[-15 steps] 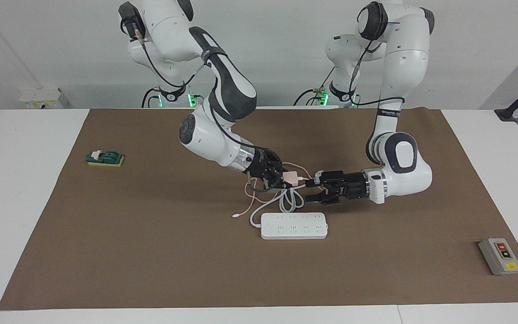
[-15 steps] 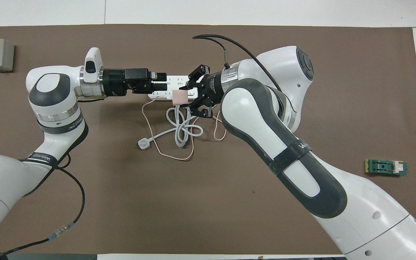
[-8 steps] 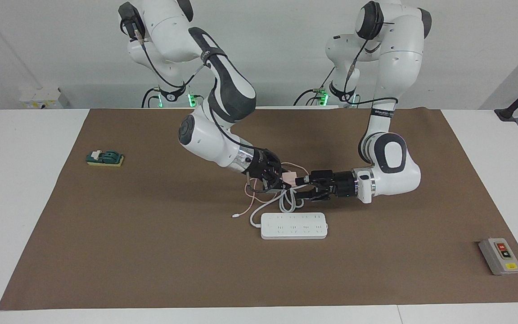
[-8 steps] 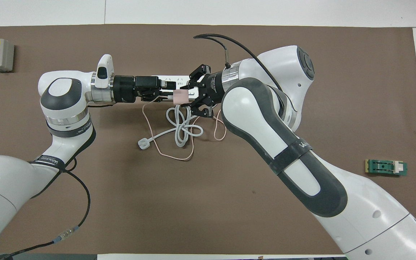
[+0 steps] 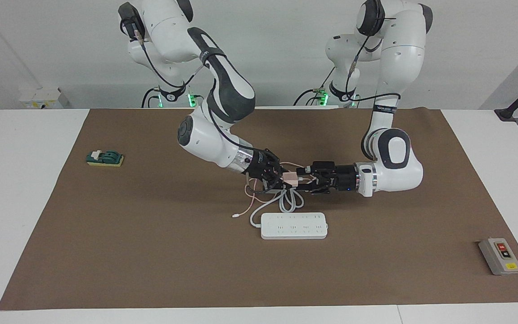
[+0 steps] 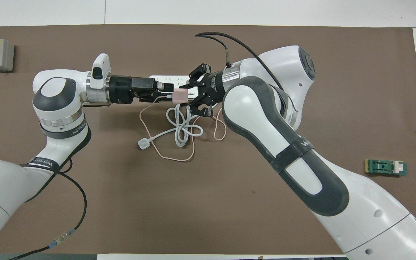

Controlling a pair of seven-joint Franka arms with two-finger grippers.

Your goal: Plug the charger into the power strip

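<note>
right gripper (image 5: 281,178) clamped on pink charger (image 6: 179,96), raised over coiled white cord | left gripper (image 5: 303,179) spread wide at charger's side | power strip (image 5: 294,225) sockets unoccupied

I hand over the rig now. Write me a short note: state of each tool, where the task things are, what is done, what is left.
Right tool: shut on the charger, held in the air over the coiled cords.
Left tool: open, at the charger's free side, not gripping it.
Power strip: flat on the mat, farther from the robots than the charger, sockets up.
Done: charger lifted.
Left: pass or steady the charger, then plug it into the strip.
</note>
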